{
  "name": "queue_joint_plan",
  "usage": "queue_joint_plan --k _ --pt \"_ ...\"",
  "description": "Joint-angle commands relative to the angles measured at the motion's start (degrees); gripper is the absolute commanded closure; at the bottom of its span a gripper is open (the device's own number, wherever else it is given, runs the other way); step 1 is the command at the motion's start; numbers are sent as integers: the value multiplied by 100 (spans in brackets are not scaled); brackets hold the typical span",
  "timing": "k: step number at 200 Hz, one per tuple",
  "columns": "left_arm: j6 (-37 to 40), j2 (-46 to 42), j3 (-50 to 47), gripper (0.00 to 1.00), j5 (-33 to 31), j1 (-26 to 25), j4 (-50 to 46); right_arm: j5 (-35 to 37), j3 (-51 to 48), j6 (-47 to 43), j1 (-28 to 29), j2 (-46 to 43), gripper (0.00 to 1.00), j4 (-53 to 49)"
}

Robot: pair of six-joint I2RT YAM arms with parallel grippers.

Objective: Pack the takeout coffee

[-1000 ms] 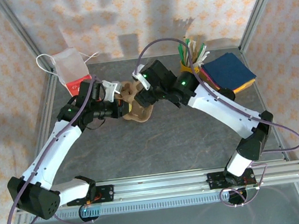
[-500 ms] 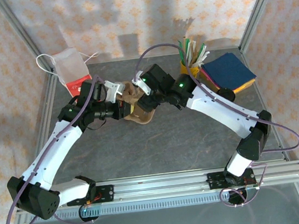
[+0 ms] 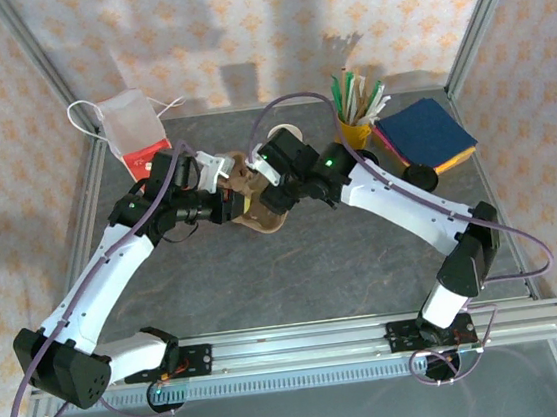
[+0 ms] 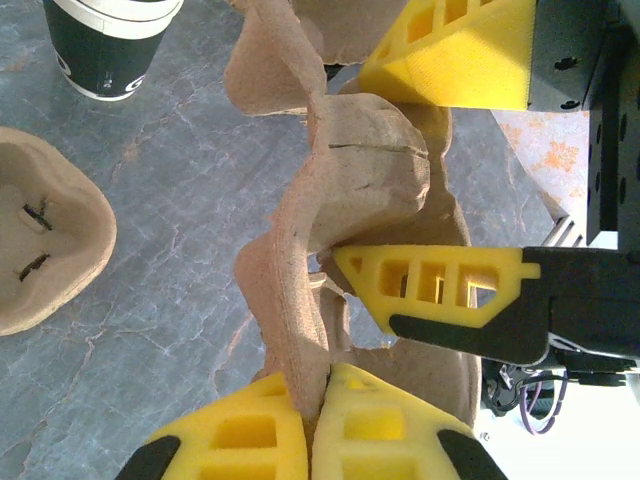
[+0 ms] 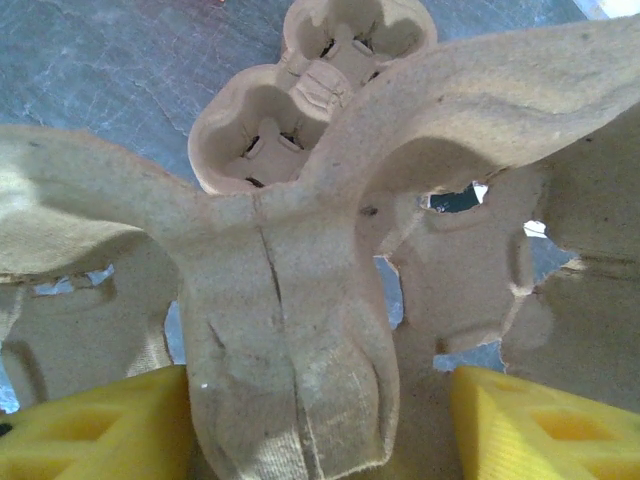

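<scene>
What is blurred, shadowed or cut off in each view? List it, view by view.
Top external: sharp, evenly lit, soft shadows on the back wall. Left wrist: pulp carrier crisp, the coffee cup cropped by the top edge. Right wrist: carrier fibres sharp up close, the yellow fingers at the bottom corners soft.

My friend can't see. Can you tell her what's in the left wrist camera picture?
The left gripper, yellow-fingered, pinches the thin wall of a brown moulded-pulp cup carrier over a grey marbled table. The right gripper, also yellow-fingered, stands open around one of its pockets. A paper cup with a black lower part stands at top left.
</scene>
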Motion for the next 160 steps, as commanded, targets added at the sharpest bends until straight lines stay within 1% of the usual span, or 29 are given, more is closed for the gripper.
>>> queue_joint_plan --k 1,36,71,104,125,142,160 --pt "132 -145 98 93 152 -23 -26 7 2 -50 12 20 36 81" --pt "123 -163 55 93 166 -16 22 -64 24 -61 10 64 42 152" --pt "99 -154 43 92 127 -17 47 78 32 -40 9 125 51 126" --pt "27 -136 32 92 26 -20 107 178 5 -4 12 113 52 116" --pt "-28 -111 46 84 -31 -23 136 230 -26 3 4 66 53 121" --pt "-47 -107 81 76 -99 -17 145 298 -50 7 11 47 56 125" --pt "-113 -140 157 66 -426 -6 137 362 -61 49 10 38 57 97"
